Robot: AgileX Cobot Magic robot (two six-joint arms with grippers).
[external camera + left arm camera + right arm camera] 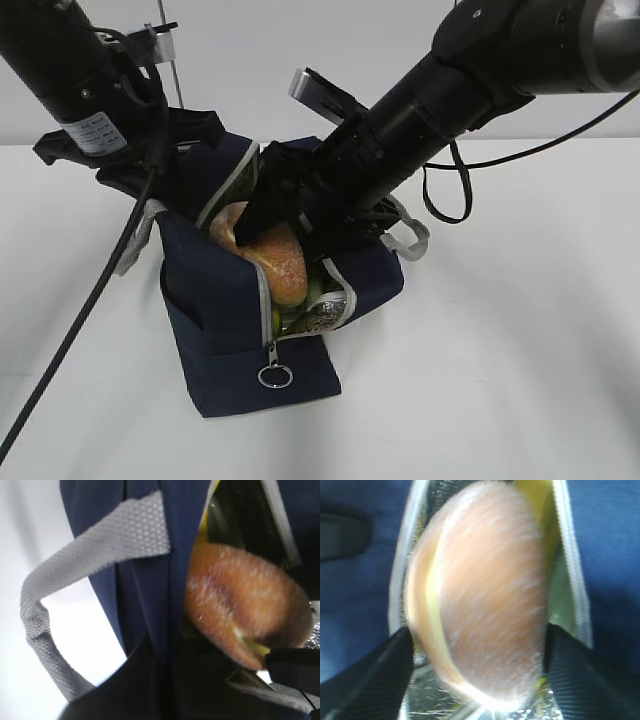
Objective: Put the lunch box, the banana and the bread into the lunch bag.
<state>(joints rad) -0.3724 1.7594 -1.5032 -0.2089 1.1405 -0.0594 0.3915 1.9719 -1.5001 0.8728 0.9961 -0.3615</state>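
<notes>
The navy lunch bag (230,330) stands open on the white table. My right gripper (285,225) reaches into its mouth, and the golden-brown bread (275,255) sits there, half above the rim. In the right wrist view the bread (485,595) is blurred between the spread fingers of the right gripper (479,632), which is open. Beside the bread show a yellow strip of banana (535,500) and the pale green lunch box (561,600) on silvery lining. My left gripper (165,165) is shut on the bag's back-left rim. The left wrist view has the left gripper (170,670), the navy fabric and the bread (245,615).
A metal ring pull (275,376) hangs from the zipper at the bag's front. Grey webbing handles (410,240) (45,605) droop at the sides. A black cable (90,310) runs from the left arm across the table. White table (520,380) lies to the right.
</notes>
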